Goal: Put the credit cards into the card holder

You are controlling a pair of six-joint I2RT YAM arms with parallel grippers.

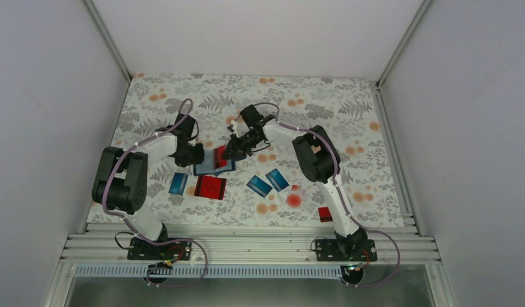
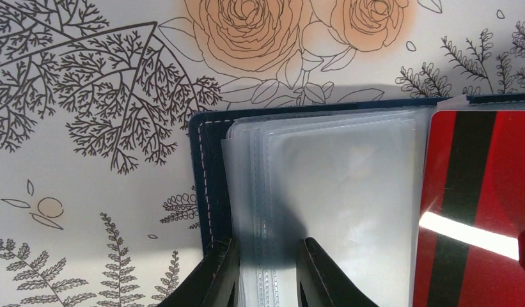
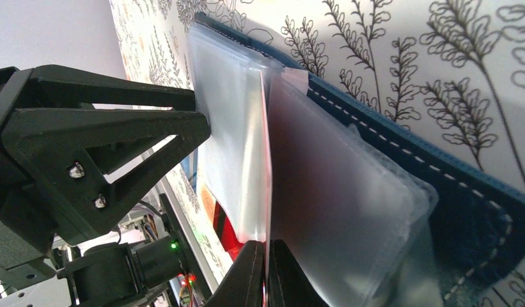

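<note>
Table point(image 1: 349, 109) has a leafy orange-flower print, with white walls point(image 1: 247, 32) around. Six credit cards point(image 1: 259, 186) showing (three blue, three red), and one card holder point(image 1: 208, 169) open mid-table. Right gripper point(image 3: 266, 251) is clamped on a red card point(image 2: 477, 211) at the sleeves. Left gripper point(image 2: 270, 248) sits narrow around the clear pages point(image 2: 349, 192), can't tell if pinching.

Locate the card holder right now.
Top view: the card holder lies open mid-table, between the left gripper at its left side and the right gripper holding a red card over its right half.
</note>
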